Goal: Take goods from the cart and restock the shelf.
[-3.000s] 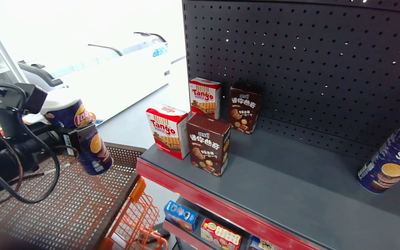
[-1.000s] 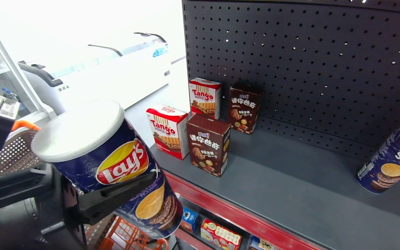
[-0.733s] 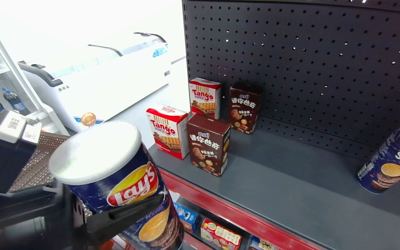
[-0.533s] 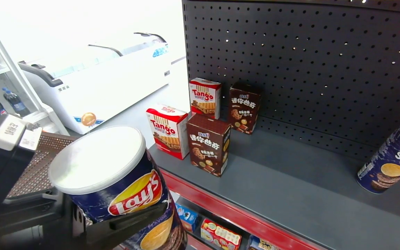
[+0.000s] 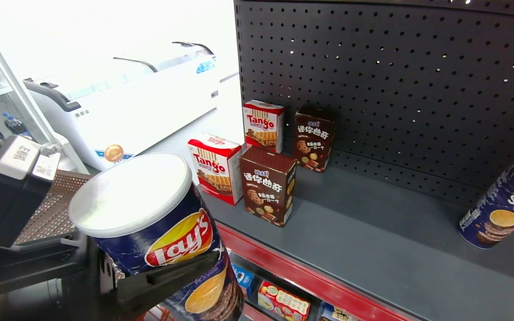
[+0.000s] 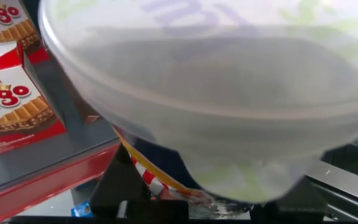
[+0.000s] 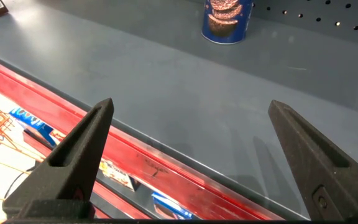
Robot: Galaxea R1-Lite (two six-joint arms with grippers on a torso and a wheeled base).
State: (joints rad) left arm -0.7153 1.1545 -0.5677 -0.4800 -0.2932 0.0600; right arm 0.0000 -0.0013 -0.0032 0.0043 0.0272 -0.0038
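Left pincer clamped on chip can, between the cart and left end of the shelf; right pincer spread wide over shelf, near second can.

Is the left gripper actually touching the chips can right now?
Touching. In the head view a black finger of the left gripper lies pressed across the front of the chips can, just below its logo.
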